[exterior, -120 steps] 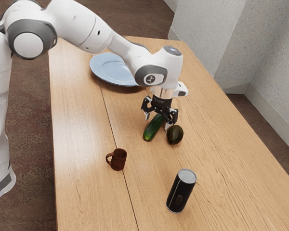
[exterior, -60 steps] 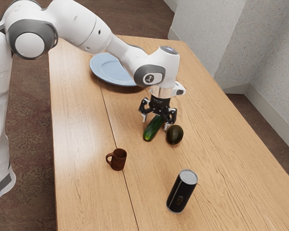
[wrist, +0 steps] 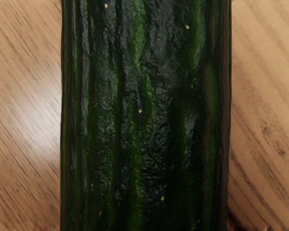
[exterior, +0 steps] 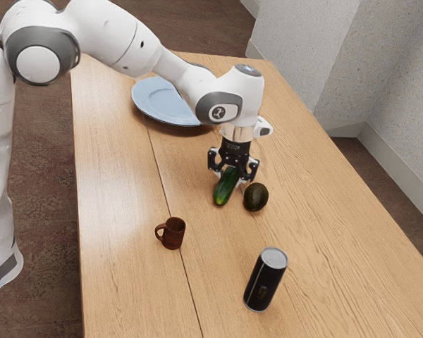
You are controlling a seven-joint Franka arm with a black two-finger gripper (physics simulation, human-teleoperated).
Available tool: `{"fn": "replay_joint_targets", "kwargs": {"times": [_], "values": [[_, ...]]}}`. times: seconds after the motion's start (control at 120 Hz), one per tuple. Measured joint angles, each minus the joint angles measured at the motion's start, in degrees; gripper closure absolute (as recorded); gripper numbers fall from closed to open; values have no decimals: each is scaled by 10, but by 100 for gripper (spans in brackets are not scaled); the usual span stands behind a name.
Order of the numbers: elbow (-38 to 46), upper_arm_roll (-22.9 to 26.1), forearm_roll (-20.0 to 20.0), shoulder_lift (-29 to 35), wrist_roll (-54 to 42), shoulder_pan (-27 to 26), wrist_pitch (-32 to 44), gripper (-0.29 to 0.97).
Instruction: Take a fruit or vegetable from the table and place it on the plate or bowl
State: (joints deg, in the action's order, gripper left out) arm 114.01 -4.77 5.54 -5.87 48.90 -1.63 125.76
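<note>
table (exterior: 113, 211) | blue plate (exterior: 158, 98), well apart from pick | cucumber (exterior: 224, 191) mid-table, low end on wood | gripper (exterior: 233, 169) clamped on cucumber's upper end | avocado (exterior: 256, 197) just beside | risk: end grip, cucumber may pivot, slip, knock avocado

The cucumber (wrist: 144, 115) is streaked dark green lengthwise and flecked with pale yellow. The avocado (exterior: 256, 197) is coloured dark brownish green, the mug (exterior: 172, 233) brown, the can (exterior: 265, 279) black with silver top, the plate (exterior: 158, 98) pale blue, the table (exterior: 113, 176) light grained wood, the end effector (exterior: 233, 167) black.
</note>
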Motion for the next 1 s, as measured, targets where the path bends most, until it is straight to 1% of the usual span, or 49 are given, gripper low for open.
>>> {"fn": "replay_joint_targets", "kwargs": {"times": [0.067, 0.15, 0.25, 0.358, 0.45, 0.583, 0.742, 0.883, 0.95, 1.0], "values": [[0, -3, -4, 14, 9, -2, -4, 47], [-6, -22, -28, 39, 18, -9, -16, 47], [-21, -47, -60, 54, 27, -13, -33, 47], [-25, -71, -79, 68, 31, -12, -51, 47], [-29, -76, -86, 73, 30, 12, -62, 48], [-75, -78, -107, 78, 23, 68, -87, 48], [-88, -117, -114, 82, 13, 110, -117, 48], [-88, -134, -114, 82, 2, 142, -133, 49], [-88, -138, -110, 83, -9, 144, -137, 32], [-89, -141, -105, 84, -15, 137, -137, 22]]}}
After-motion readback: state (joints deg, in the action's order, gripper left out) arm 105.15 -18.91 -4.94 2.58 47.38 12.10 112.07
